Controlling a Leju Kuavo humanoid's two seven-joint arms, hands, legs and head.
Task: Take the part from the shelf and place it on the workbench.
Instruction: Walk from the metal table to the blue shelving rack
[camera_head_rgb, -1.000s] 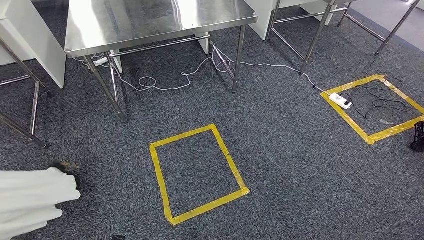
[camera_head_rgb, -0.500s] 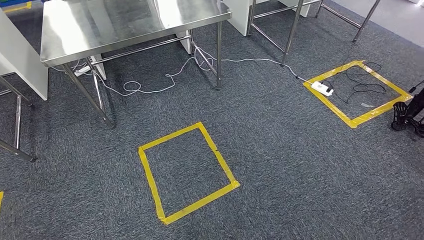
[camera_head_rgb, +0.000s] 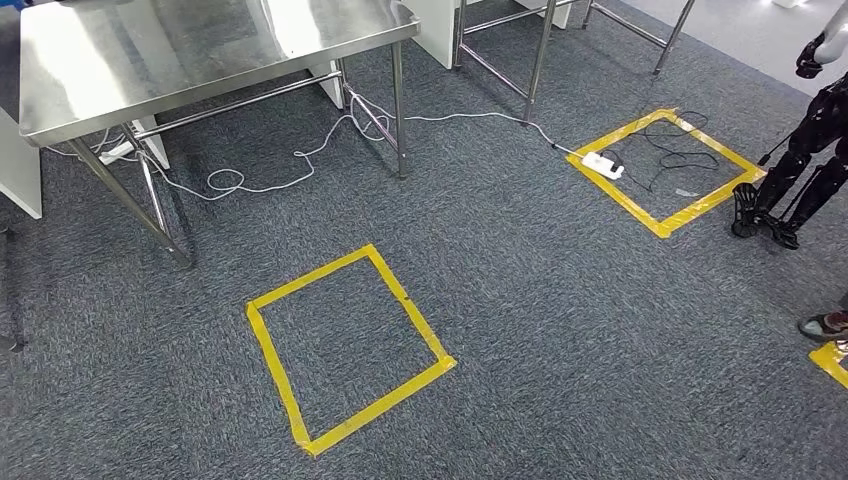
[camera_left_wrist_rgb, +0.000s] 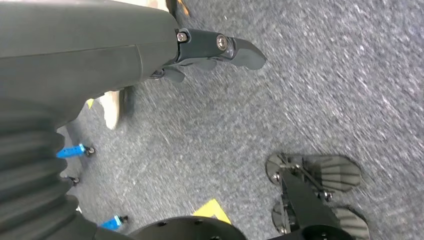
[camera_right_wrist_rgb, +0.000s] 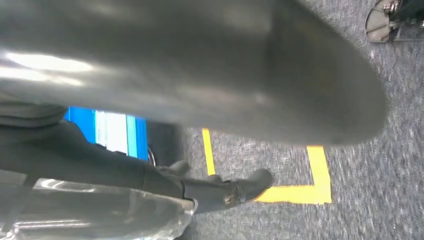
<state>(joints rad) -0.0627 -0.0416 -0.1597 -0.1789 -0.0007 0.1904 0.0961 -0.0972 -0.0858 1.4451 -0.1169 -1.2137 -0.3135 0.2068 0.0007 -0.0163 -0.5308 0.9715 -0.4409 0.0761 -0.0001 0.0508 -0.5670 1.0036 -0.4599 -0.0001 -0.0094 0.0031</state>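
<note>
Meanwhile, on grey carpet (camera_head_rgb: 560, 330), the fetch-and-place job looks to be at a walking stage. From the head view, a steel bench (camera_head_rgb: 150, 50) stands at far left with a white cable (camera_head_rgb: 300, 155) looped beneath it. A yellow tape square (camera_head_rgb: 271, 365) marks the floor at centre. Farther right, a second tape square (camera_head_rgb: 620, 198) frames a power strip (camera_head_rgb: 602, 163), and the dark legs of another robot (camera_head_rgb: 800, 170) stand just beside it.

The left hand (camera_left_wrist_rgb: 150, 55) hangs over the carpet, its fingers (camera_left_wrist_rgb: 235, 47) stretched out and apart with nothing between them. The right hand (camera_right_wrist_rgb: 150, 180) is harder to read. Its dark fingers (camera_right_wrist_rgb: 235, 190) lie against a shiny, crinkled clear thing (camera_right_wrist_rgb: 100, 215), but whether they grip it cannot be told.

Where the part is cannot be told either; that clear thing may be it — or not. Setting the part on the bench is judged not yet done, and the pickup from the shelf cannot be confirmed.
</note>
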